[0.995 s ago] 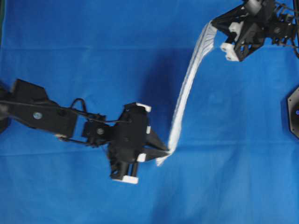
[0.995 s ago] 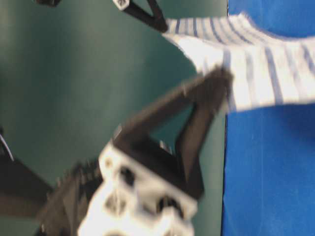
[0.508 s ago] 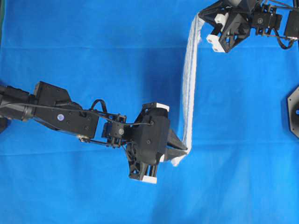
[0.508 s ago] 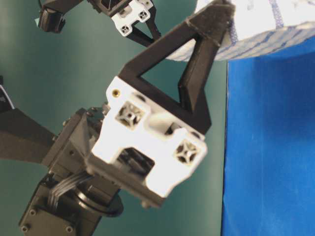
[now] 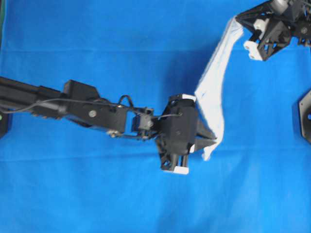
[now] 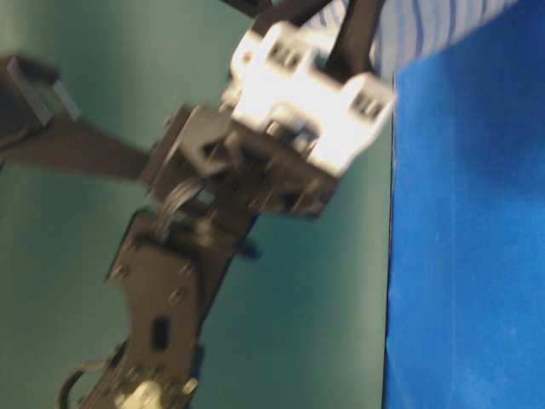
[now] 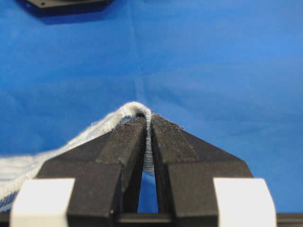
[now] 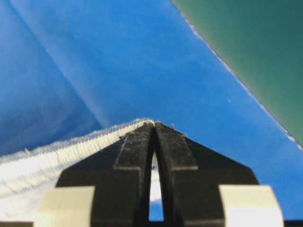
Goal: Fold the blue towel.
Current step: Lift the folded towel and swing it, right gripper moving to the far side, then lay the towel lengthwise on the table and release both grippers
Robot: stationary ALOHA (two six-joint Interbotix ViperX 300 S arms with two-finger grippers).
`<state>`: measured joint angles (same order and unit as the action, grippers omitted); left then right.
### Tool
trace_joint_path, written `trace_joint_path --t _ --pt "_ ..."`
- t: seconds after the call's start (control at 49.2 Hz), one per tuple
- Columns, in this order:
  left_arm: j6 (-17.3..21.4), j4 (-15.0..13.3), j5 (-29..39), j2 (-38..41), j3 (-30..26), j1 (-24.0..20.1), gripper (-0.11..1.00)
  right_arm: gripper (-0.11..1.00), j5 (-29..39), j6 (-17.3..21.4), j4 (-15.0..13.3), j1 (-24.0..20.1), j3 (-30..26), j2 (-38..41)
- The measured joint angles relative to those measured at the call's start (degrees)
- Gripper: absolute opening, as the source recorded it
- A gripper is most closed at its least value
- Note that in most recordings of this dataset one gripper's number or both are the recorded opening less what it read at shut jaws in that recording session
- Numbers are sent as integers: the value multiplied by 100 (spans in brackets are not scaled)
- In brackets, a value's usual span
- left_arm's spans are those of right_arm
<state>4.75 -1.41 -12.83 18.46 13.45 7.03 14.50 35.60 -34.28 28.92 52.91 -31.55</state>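
Above the table cover [image 5: 87, 43], the towel [image 5: 216, 94] hangs stretched between two grippers, clear of the surface so far as the overhead view shows. Left gripper [image 5: 212, 143]: jaws pinched together on the towel's lower end; the left wrist view shows a fold of cloth clamped between the pads and bulging just past the tips. Right gripper [image 5: 239, 20]: jaws likewise closed on the upper end, at the far right corner of the overhead view; the right wrist view shows the hemmed edge caught at the tips and trailing off to the left. Between the two grips the cloth sags into a broad, slack panel, widest near the left gripper.

Step in hand, as judged: the lift-and-carry part of a fold, with one edge held at both ends. The next move calls for bringing the towel down onto the cover and laying the held edge over the rest, both arms moving in step so that it neither twists nor bunches.
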Motion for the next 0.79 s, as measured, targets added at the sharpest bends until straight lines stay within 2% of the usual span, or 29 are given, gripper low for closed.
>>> trace_joint_path --t 0.183,0.345,0.528,0.792 --pt "-53 -9 -35 325 -220 -9 2 3 9 -9 0 0 -18 185" --pt "-79 -9 -62 316 -88 35 2 3 -325 -9 -9 0 -325 914" --pt "-255 -9 -185 185 404 176 2 3 -756 -70 -9 0 -967 2013" --pt "-958 -35 -861 -237 1433 334 2 3 -861 -334 -9 -97 -2101 3366"
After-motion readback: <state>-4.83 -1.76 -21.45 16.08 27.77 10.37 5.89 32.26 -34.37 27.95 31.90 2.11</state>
